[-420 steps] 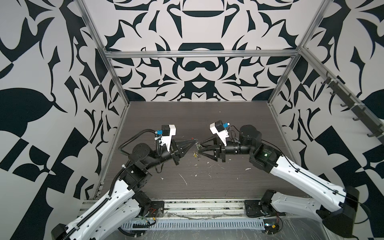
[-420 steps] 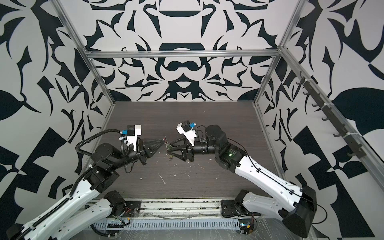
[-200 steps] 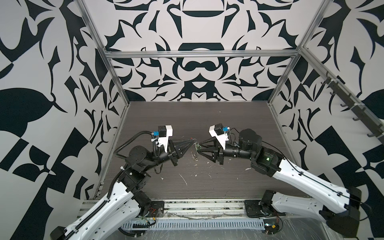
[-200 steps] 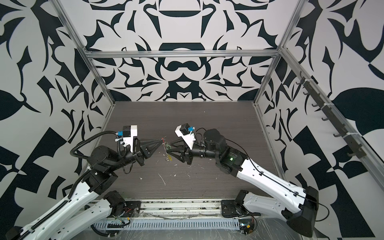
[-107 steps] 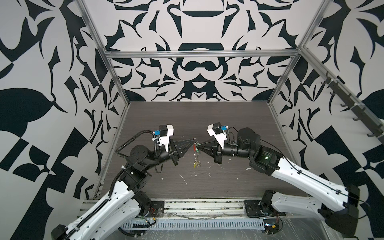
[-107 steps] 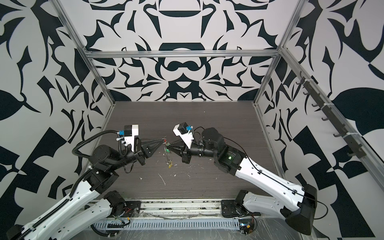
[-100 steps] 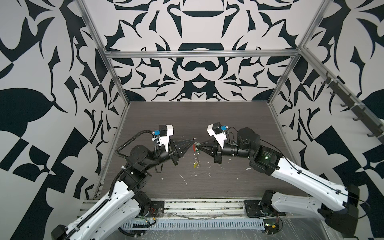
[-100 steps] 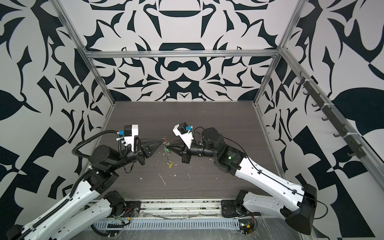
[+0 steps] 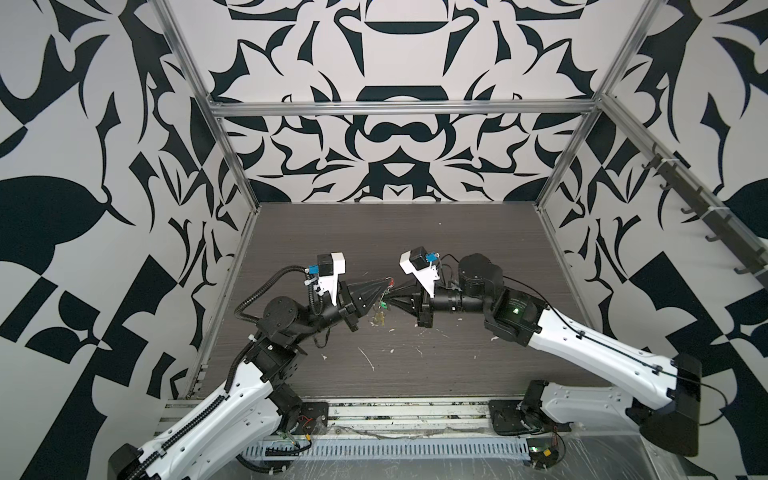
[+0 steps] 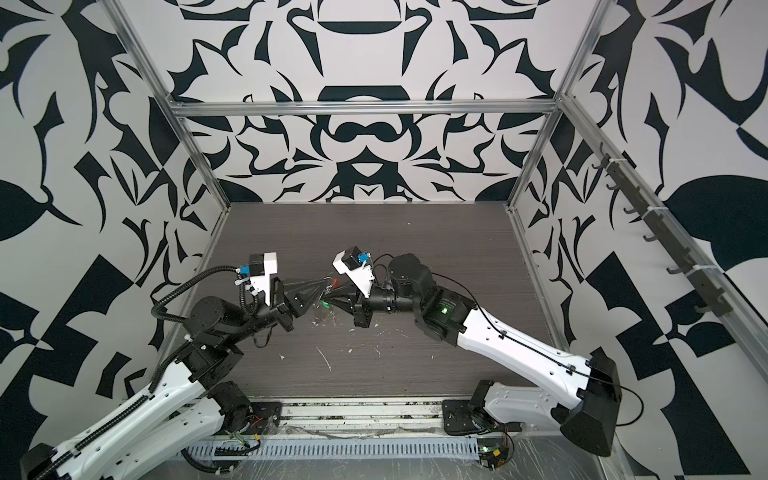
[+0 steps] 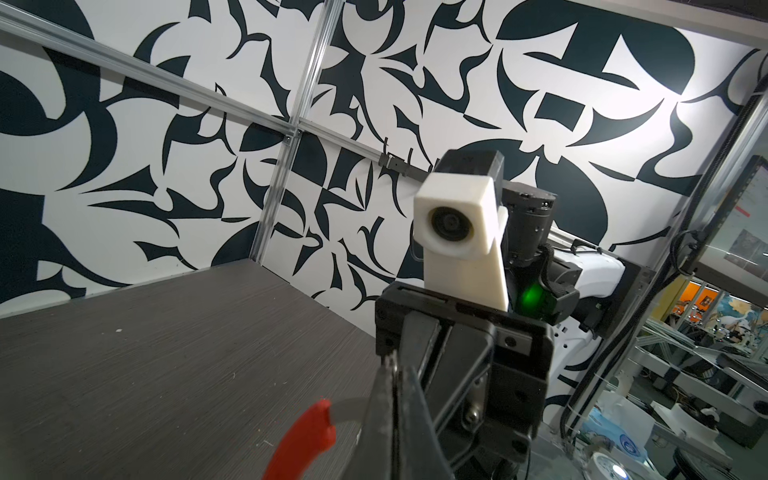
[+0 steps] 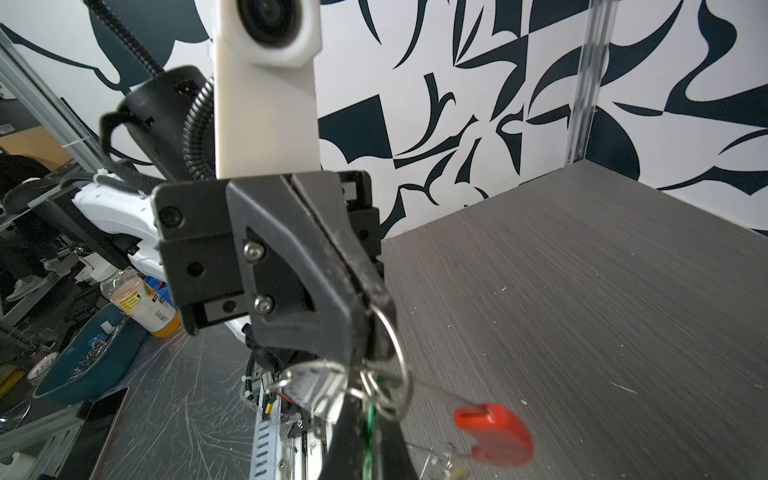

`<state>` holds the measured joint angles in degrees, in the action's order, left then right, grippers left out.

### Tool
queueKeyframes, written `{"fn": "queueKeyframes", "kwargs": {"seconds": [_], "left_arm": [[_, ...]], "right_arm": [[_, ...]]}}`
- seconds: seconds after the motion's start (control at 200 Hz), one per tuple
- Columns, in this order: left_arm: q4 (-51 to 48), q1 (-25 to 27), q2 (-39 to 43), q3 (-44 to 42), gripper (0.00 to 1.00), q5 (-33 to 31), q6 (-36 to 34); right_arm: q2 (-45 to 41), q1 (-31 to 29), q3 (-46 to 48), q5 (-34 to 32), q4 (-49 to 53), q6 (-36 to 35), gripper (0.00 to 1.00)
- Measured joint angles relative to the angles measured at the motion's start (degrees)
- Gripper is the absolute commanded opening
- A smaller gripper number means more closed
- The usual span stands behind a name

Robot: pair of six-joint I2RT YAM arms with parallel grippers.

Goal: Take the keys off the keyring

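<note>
The dark grey, wood-grained bench (image 9: 457,241) carries small white scraps (image 9: 419,352) scattered around one longer white sliver (image 9: 368,360), most of them right of this sliver and beyond it.

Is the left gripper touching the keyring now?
Touching. The right wrist view shows the left gripper shut, with its jaws pinching the thin metal keyring.

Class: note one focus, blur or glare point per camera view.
Left wrist view: the curved red plastic piece is soft, too near the lens; a patch of black-and-white wall glares. Right wrist view: the thin grey metal ring is sharp, the red piece blurred. Both top views: evenly lit, hanging keys tiny.
</note>
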<state>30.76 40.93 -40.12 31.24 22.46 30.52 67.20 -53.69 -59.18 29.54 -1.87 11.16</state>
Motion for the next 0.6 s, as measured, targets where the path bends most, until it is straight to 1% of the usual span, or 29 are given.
{"fn": "queueKeyframes", "kwargs": {"seconds": [0.245, 0.32, 0.36, 0.43, 0.475, 0.6], "left_arm": [[1.09, -0.09, -0.66, -0.02, 0.00, 0.50, 0.76], [0.66, -0.07, -0.20, -0.02, 0.00, 0.87, 0.59], [0.24, -0.07, 0.26, -0.02, 0.00, 1.03, 0.46], [-0.13, -0.02, 1.33, -0.02, 0.00, 1.31, -0.04], [-0.37, -0.02, 2.03, -0.02, 0.00, 1.33, -0.37], [-0.74, -0.02, 3.32, -0.02, 0.00, 1.33, -0.79]], "right_arm": [[0.94, 0.00, -0.20, 0.20, -1.75, 0.92, 0.00], [0.28, -0.13, -0.17, -0.02, -0.57, 0.87, 0.11], [-0.35, -0.33, -0.17, -0.26, 0.59, 0.83, 0.20], [-2.01, -0.50, -0.02, -0.79, 3.04, 0.70, 0.32], [-3.41, -0.70, 0.04, -1.14, 4.59, -0.11, 0.37], [-8.11, -0.90, 0.57, -2.05, 6.62, -0.46, 0.44]]}}
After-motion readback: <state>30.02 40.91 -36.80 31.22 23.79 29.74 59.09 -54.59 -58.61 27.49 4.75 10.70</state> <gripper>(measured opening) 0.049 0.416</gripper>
